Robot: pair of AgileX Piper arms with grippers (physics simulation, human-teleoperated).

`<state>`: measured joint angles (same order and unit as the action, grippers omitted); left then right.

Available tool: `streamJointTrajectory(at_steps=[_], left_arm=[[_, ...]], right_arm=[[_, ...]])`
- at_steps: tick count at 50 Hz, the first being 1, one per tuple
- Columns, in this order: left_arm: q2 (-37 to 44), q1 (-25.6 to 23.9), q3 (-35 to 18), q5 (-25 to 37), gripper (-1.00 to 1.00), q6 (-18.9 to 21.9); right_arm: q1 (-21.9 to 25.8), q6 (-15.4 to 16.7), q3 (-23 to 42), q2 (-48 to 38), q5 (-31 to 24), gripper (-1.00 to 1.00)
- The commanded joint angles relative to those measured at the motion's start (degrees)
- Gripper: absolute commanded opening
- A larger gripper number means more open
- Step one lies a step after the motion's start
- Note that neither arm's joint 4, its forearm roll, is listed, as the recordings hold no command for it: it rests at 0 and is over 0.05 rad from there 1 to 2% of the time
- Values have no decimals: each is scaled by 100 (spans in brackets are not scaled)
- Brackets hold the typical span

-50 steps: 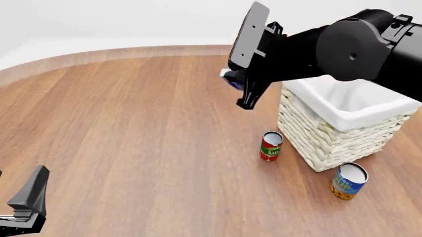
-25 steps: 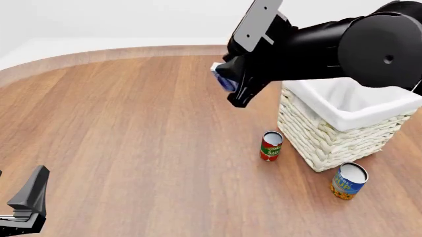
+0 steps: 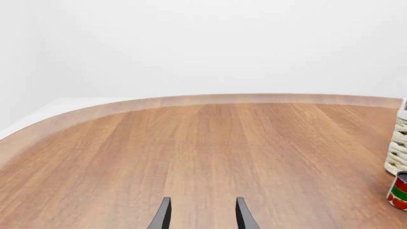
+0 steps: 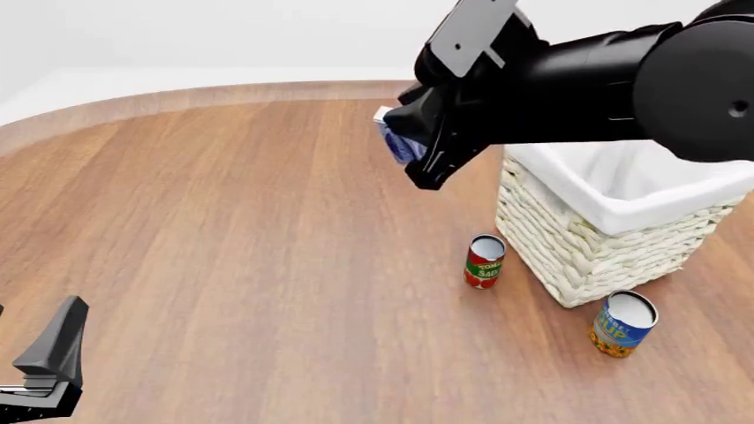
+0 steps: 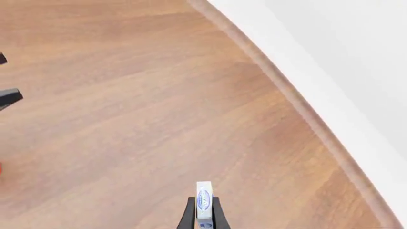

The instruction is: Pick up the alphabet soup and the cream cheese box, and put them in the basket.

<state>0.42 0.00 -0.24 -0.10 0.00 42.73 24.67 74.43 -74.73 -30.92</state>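
- Right gripper (image 4: 412, 146) has its fingers pinched against the two flat faces of the cream cheese box (image 4: 397, 139); I have it raised well clear of the table (image 4: 236, 230), up and to the left of the basket (image 4: 613, 221).
- From my right wrist camera the cream cheese box (image 5: 203, 202) shows edge-on, a thin white and blue strip sandwiched between the two dark fingers (image 5: 188, 214), with only wood grain and the table's curved far edge beyond it.
- Left gripper (image 3: 202, 214) sits low near the table's near left corner; its fingers stand apart with nothing between them, and I see bare wood through the gap.
- Alphabet soup (image 4: 622, 323) stands upright on the table just in front of the basket's near corner, close to the woven wall; I cannot tell whether it touches.
- A tomato sauce can (image 4: 485, 261) stands upright just left of the basket, a little apart from the alphabet soup.
- From the left wrist camera I catch only a sliver of the tomato sauce can (image 3: 399, 191) and a bit of the basket's rope wall (image 3: 397, 148) at the frame's margin.
- What I can see of the basket's white lining holds nothing; the right arm hides part of it.
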Motion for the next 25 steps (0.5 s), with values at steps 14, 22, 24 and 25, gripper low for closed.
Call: streamJointTrajectory(at_steps=[14, 22, 24, 25], left_arm=[[0, 0, 0, 0, 100, 0], [0, 0, 0, 0, 100, 0], [0, 0, 0, 0, 100, 0], [0, 0, 0, 0, 100, 0]], right_arm=[[-90, -331, 195, 247, -237, -100], [-125, -447, -8, 411, -194, -100], [-128, -536, 38, 442, -270, -100], [-127, -552, 106, 440, -340, -100]])
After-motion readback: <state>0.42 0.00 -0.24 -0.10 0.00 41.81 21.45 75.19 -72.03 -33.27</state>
